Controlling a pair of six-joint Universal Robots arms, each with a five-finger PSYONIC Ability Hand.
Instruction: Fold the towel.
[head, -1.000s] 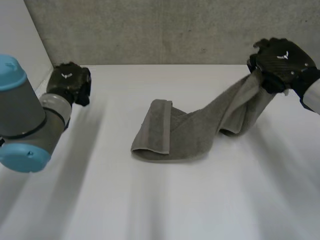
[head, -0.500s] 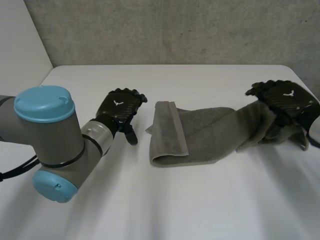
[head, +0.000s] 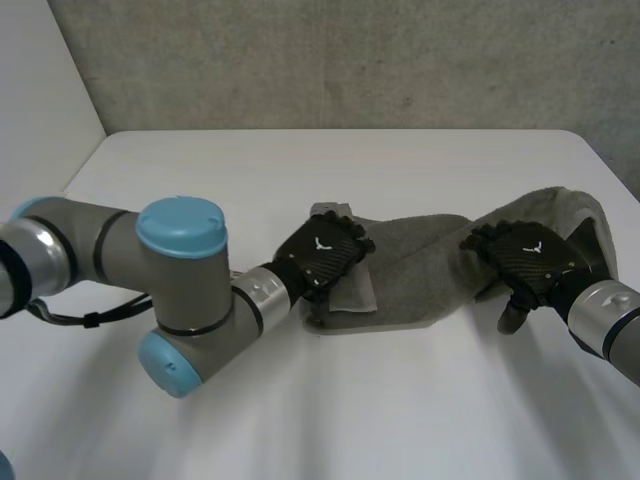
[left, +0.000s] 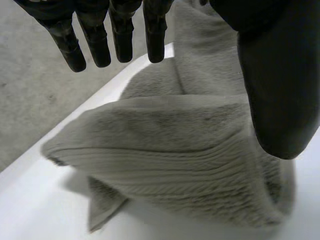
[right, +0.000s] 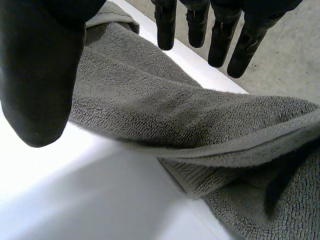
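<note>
**Both robot hands spread open over the towel**

I've got the grey towel (head: 420, 275) lying on the white bench (head: 300, 170), right of the middle and running out toward the right edge. Its left end is folded over on itself with a ribbed band across it. Its right end is bunched into a hump close to the bench's right edge.

The left robot hand (head: 322, 255) is over that folded left end, and the left arm (head: 180, 290) reaches in across the front-left of the bench. On the left wrist camera the fingers (left: 120, 35) are straight and a little apart. The thumb (left: 275, 85) stands off to one side with nothing between it and them, so I call that hand spread and holding nothing. The folded end and its ribbed band lie below the palm. I can't tell whether the palm touches the cloth.

The right robot hand (head: 525, 255) is over the towel's right part, just inside the hump. On its wrist camera the fingers (right: 220, 35) are straight and side by side, with the thumb (right: 40, 75) set wide of them. That hand is spread too, pinching nothing. Under it the towel shows a hemmed edge lapped over another layer, with bare bench beside it.

The two hands are well apart, and the flatter middle stretch of towel lies between them.
</note>
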